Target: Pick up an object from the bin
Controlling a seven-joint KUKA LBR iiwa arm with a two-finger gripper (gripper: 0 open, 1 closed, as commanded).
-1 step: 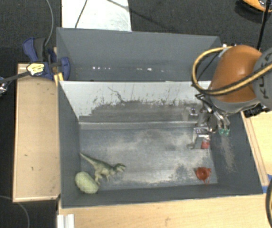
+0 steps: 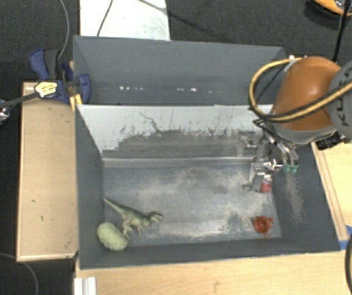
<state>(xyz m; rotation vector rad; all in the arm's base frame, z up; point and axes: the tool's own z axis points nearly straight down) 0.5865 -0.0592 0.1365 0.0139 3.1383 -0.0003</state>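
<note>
Gripper (image 2: 265,178) at the right of the bin (image 2: 182,128); whether it is apart or together cannot be told. Red lump (image 2: 262,224) lies near, by the front wall. Advisable: centre over the lump, then descend vertically. 1 dinosaur (image 2: 133,214) and 1 egg (image 2: 112,236) lie front-left.

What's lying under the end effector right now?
Scuffed bin floor shows around the end effector. A small red object lies just in front of it, near the front wall. Whatever sits directly beneath the end effector is covered by it.
</note>
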